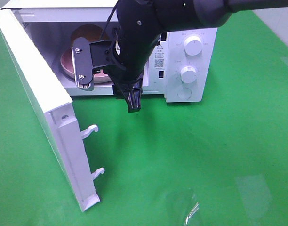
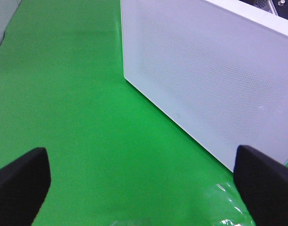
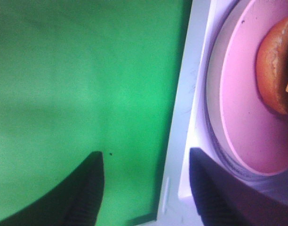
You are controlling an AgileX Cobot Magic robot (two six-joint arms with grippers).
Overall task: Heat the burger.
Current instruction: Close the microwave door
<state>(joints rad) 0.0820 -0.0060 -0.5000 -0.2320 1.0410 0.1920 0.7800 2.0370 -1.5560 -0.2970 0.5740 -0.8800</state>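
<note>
Two black grippers both stand with their jaws apart and nothing between them. The left gripper (image 2: 140,155) is spread wide above the green table cover (image 1: 205,155), near the outer face of the white microwave door (image 2: 210,80), which is swung fully open. The right gripper (image 3: 145,157) is parted more narrowly and hangs at the front lip of the white box-shaped microwave oven (image 1: 191,94), one finger over the green cover and the other over the white sill. The round burger with a glossy golden-brown bun (image 3: 278,70) sits inside the oven cavity on a round pink plate (image 3: 243,108), clear of both grippers. On the oven's control panel two white round knobs (image 1: 194,45) sit one above the other.
</note>
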